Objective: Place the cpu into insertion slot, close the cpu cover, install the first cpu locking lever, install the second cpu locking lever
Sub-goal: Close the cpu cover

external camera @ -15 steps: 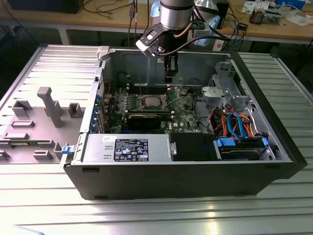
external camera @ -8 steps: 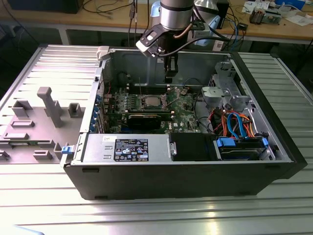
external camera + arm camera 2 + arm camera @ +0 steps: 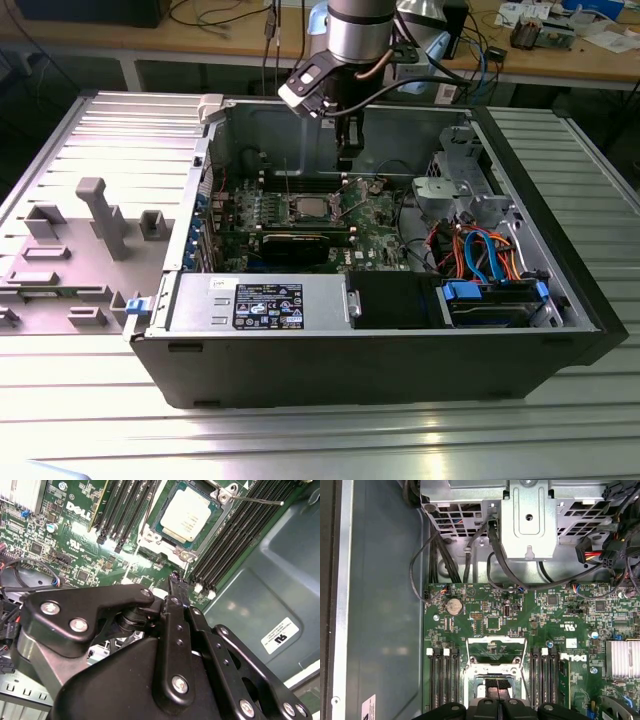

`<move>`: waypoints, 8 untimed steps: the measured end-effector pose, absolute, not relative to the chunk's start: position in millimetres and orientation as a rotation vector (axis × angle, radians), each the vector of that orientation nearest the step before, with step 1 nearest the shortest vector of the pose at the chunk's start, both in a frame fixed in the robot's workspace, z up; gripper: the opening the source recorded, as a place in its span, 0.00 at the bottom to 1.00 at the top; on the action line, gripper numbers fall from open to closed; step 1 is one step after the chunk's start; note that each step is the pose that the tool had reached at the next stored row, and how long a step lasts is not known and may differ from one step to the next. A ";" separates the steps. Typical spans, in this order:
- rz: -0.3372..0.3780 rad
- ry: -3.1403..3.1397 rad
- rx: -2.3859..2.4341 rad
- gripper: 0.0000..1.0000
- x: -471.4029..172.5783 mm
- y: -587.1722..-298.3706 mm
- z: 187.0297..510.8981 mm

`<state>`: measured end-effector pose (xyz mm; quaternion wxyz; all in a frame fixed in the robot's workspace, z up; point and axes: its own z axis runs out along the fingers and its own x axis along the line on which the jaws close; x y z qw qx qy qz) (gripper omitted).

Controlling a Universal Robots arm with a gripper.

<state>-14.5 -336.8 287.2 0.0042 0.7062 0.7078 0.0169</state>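
- Slatted metal surface (image 3: 300,440) carries an open computer case (image 3: 400,375), which lies across the middle of it.
- Green circuit board (image 3: 385,235) covers the case floor, with the drive cage (image 3: 527,520) and cable runs at one end.
- The arm (image 3: 355,30) drops into the case from above. The claw (image 3: 345,160) hangs over the board and touches nothing.
- Claw state: clenched and empty. In the first wrist view the two tips of the claw (image 3: 497,697) meet along a thin seam with nothing between them.
- The insertion slot (image 3: 210,525) sits mid-board between two banks of memory slots (image 3: 440,675).
- Key relation: the slot lies below the claw (image 3: 176,577) and a little past its tips. In the exterior view it is offset toward the exterior view's left of the claw. The gap is mostly vertical, I'd judge.
- The cpu cover (image 3: 496,641) reads as raised, not shut. It is a thin silver frame with board showing through its cut-out, standing on the slot's drive-cage edge.
- The cpu (image 3: 186,514) is seated flat in the slot and square to its rim. It has a dull silver top with a narrow green border showing all round, which fits the cover being up.
- One locking lever (image 3: 260,501) is a thin wire rod. It sticks out from a slot corner with its long axis running out across the memory slots, so it looks unlatched.
- I can't make out the second lever clearly.
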 end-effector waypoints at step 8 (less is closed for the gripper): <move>0.053 2.218 2.213 0.11 -9.3 -336.8 287.2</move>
